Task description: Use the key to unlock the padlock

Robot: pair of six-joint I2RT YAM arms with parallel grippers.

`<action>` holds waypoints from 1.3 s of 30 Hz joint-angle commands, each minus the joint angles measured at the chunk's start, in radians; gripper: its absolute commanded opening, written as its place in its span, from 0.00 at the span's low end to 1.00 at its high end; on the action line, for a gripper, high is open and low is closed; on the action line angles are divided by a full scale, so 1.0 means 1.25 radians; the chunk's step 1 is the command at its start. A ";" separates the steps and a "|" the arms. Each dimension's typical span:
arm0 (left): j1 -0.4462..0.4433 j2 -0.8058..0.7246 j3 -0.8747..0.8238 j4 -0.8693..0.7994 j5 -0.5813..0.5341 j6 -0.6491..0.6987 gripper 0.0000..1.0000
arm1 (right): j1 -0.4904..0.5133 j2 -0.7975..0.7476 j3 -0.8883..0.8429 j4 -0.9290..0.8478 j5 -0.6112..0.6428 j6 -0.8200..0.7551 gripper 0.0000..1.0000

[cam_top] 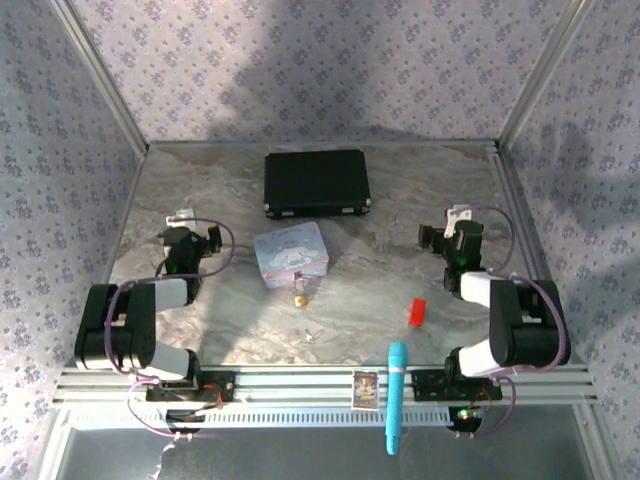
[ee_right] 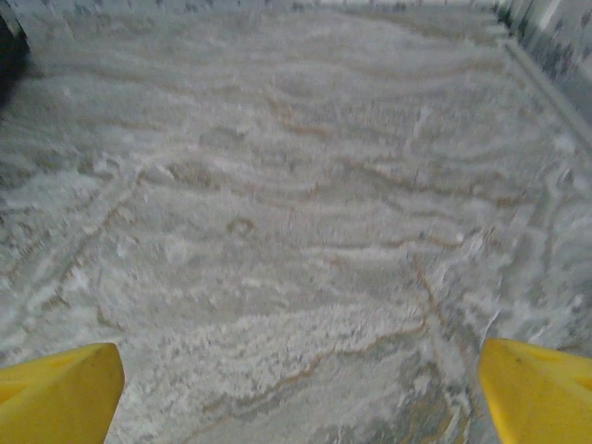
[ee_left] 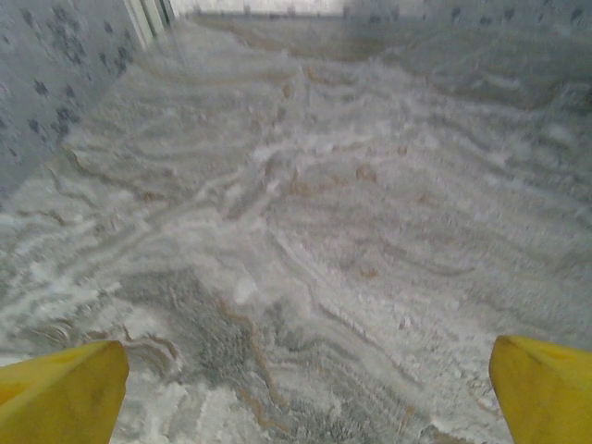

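Padlock (cam_top: 300, 297), seen from the top camera, lies on the marble table (cam_top: 400, 200) right of the left gripper (cam_top: 190, 228) and nearer the arm bases, just by the near edge of a pastel tin (cam_top: 290, 253). The key (cam_top: 311, 336) is a faint silvery fleck a little nearer still, apart from the padlock. Both lie left of the right gripper (cam_top: 450, 228) and closer to the bases than it. A black case (cam_top: 317, 183) lies beyond both grippers, between them. A red block (cam_top: 417, 311) lies nearer the bases than the right gripper, and a blue tube (cam_top: 396, 395) crosses the front rail. Lilac flower-print walls (cam_top: 300, 60) with metal corner posts close the table in.

Left wrist camera: the left gripper (ee_left: 305, 388) is spread wide, its yellow fingertips (ee_left: 65, 393) at the bottom corners, with grey-white, tan-veined marble between them and the printed wall to its left.

Right wrist camera: the right gripper (ee_right: 296, 388) is likewise wide apart, fingertips (ee_right: 536, 388) holding nothing, with marble ahead.
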 commanded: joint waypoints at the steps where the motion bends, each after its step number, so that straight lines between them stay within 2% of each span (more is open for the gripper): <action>1: 0.001 -0.076 0.031 -0.061 -0.008 0.007 1.00 | 0.018 -0.066 0.040 -0.094 0.010 -0.034 0.99; 5: 0.001 -0.164 0.044 -0.148 0.003 -0.075 1.00 | 0.042 -0.152 0.069 -0.184 -0.011 -0.009 0.99; 8: 0.001 -0.235 0.093 -0.294 0.052 -0.249 1.00 | 0.045 -0.234 0.112 -0.299 -0.061 0.070 0.99; 11: 0.003 -0.281 0.138 -0.453 0.122 -0.418 1.00 | 0.036 -0.285 0.168 -0.459 -0.066 0.226 0.99; 13: 0.006 -0.297 0.147 -0.506 0.222 -0.477 1.00 | 0.023 -0.295 0.199 -0.532 -0.191 0.224 0.99; 16: 0.001 -0.326 0.154 -0.603 0.322 -0.547 1.00 | 0.052 -0.308 0.223 -0.627 -0.268 0.235 0.99; 20: -0.063 -0.398 0.160 -0.755 0.342 -0.561 1.00 | 0.175 -0.302 0.253 -0.786 -0.224 0.250 0.97; 25: -0.122 -0.477 0.109 -0.803 0.423 -0.617 1.00 | 0.372 -0.284 0.258 -0.882 -0.156 0.304 0.94; 28: -0.190 -0.496 0.068 -0.788 0.438 -0.670 1.00 | 0.504 -0.262 0.252 -0.892 -0.113 0.372 0.92; 32: -0.345 -0.486 0.065 -0.821 0.393 -0.688 1.00 | 0.682 -0.208 0.253 -0.880 -0.045 0.457 0.87; 35: -0.431 -0.469 0.068 -0.866 0.343 -0.699 1.00 | 0.776 -0.145 0.258 -0.849 -0.034 0.505 0.83; 39: -0.484 -0.471 0.031 -0.841 0.329 -0.740 0.96 | 0.876 -0.045 0.281 -0.792 -0.043 0.551 0.75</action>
